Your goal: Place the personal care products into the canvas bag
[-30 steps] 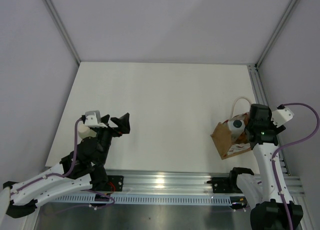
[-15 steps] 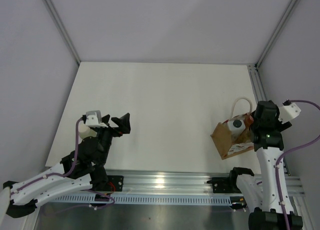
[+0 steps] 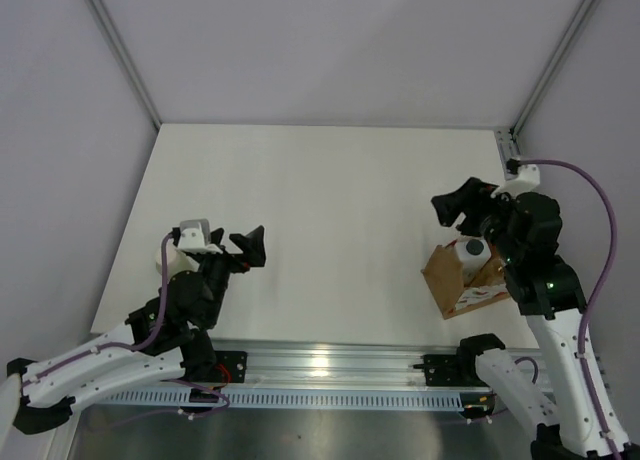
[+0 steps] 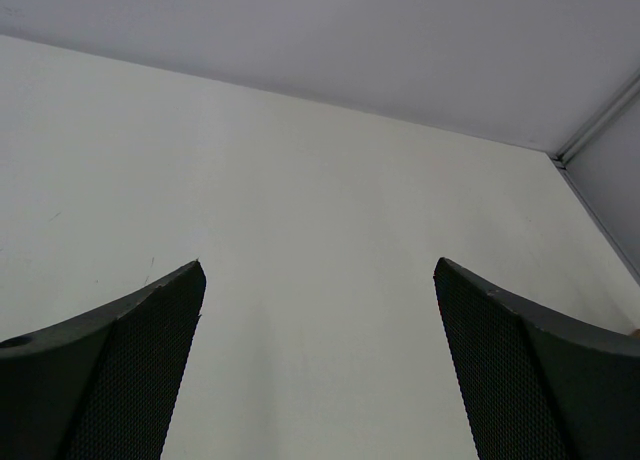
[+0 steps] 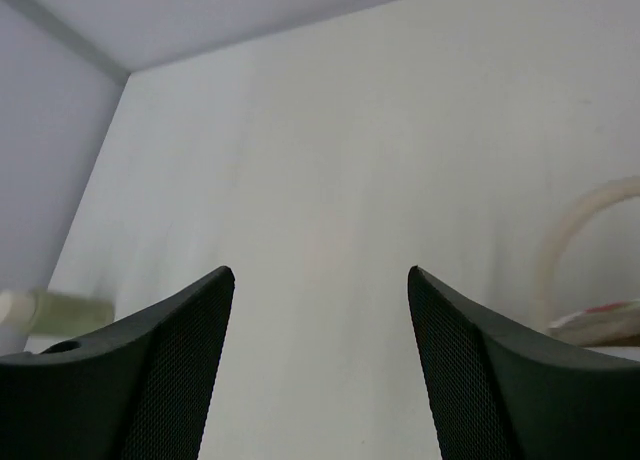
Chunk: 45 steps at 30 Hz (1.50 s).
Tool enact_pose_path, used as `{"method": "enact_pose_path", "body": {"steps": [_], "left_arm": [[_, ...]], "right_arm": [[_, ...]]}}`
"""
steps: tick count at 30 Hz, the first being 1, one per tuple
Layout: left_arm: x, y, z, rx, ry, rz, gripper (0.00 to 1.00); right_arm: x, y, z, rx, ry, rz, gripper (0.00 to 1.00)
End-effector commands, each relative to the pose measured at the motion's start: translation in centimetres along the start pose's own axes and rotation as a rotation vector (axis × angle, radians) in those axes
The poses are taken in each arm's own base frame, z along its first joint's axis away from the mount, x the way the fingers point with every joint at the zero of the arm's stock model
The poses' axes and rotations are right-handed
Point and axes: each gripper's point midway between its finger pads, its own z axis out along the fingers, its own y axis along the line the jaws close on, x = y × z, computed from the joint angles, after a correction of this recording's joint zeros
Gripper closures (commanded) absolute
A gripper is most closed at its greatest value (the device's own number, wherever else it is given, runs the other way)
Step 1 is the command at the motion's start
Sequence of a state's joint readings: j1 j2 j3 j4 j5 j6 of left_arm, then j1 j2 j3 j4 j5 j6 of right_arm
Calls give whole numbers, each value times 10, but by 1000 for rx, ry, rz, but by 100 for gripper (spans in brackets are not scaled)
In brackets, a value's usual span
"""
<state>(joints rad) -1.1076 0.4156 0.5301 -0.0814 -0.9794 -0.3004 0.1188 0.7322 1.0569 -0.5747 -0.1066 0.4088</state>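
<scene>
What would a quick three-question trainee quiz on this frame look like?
1. True or false: the right gripper is shut on a bottle.
2. Where is the canvas bag? A) near right part of the table; B) far left corner; C) dead centre.
3. Short answer: which is closer to the bag, the left gripper or the right?

Key: 1 false, its fingers are spread with nothing between them. 2 A. 3 the right.
</scene>
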Motion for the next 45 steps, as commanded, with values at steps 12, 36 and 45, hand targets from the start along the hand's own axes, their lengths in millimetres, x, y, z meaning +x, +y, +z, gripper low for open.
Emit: {"method": "enact_pose_path", "body": {"steps": [12,36,45], "left_arm": [[-1,50,5,-312,-1,77,1],[29,196,-17,-968,137,-105,1],[72,226,-16,-1057,130,-240,1]], "right_arm": [[110,99,-23,-397,166,-199,23],[156,111,-39,-583,190,-198,17],[155,110,-42,-589,189,-196,16]]}}
